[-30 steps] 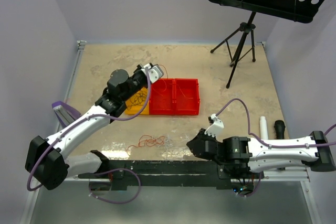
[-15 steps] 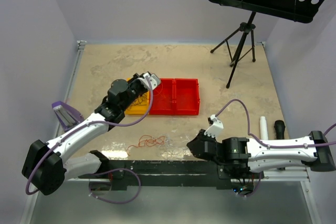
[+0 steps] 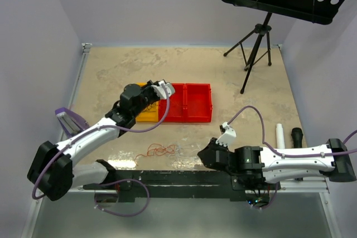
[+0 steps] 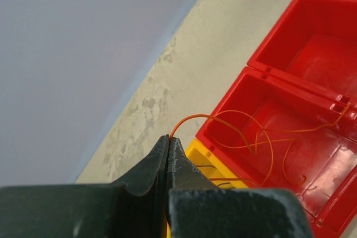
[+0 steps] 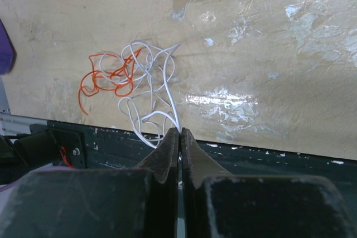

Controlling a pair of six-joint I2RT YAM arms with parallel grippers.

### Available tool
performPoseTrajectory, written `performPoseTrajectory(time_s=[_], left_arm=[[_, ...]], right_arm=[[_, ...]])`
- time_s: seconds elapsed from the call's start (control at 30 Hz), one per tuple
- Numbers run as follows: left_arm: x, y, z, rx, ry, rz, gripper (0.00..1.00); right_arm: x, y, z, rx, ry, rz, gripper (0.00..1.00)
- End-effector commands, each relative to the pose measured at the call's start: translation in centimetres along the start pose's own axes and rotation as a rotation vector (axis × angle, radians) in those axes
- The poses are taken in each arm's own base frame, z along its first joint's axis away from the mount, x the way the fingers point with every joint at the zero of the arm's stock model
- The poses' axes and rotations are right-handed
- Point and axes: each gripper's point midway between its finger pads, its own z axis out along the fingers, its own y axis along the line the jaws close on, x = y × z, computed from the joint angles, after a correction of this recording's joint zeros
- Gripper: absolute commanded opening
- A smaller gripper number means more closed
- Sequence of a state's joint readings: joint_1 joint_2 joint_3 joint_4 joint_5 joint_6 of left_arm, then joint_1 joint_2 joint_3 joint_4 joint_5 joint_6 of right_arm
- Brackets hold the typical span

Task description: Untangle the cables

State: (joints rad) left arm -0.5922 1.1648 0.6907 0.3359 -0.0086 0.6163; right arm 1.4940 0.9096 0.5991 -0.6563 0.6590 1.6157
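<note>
Left claw (image 4: 169, 141) pinching shut on orange cable (image 4: 206, 116), which is looping into red bin (image 4: 295, 82), mid-table. Right claw (image 5: 179, 133) clamping white cable (image 5: 162, 76), snarled with red cable (image 5: 103, 82) by near edge of table (image 5: 262, 54). Risk: pulling tightening the knot, or thin cable slipping out. Wrist views showing both grips; top view hiding them.

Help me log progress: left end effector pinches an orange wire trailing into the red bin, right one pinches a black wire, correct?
Not black: the right wrist view shows the right end effector pinching a white wire. The rest holds.
</note>
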Motion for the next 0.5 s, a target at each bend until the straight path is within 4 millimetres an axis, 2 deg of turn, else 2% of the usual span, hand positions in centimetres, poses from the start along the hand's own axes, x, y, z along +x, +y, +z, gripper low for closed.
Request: performPoseTrajectory(time_s=[0.0, 0.17, 0.4, 0.47], left_arm=[[-1.0, -0.8, 2.2, 0.062, -0.022, 0.062, 0.0], [-0.4, -2.3, 4.1, 0.111, -0.004, 0.129, 0.0], [-0.3, -4.9, 7.3, 0.203, 0.017, 0.139, 0.0], [0.3, -5.7, 7.9, 0.226, 0.035, 0.146, 0.0]], right_arm=[[-0.1, 0.8, 0.0, -0.027, -0.011, 0.043, 0.0], [-0.2, 0.8, 0.0, -0.029, -0.013, 0.043, 0.0], [-0.5, 0.7, -0.2, -0.031, -0.02, 0.05, 0.0], [-0.6, 0.6, -0.4, -0.031, -0.018, 0.055, 0.0]])
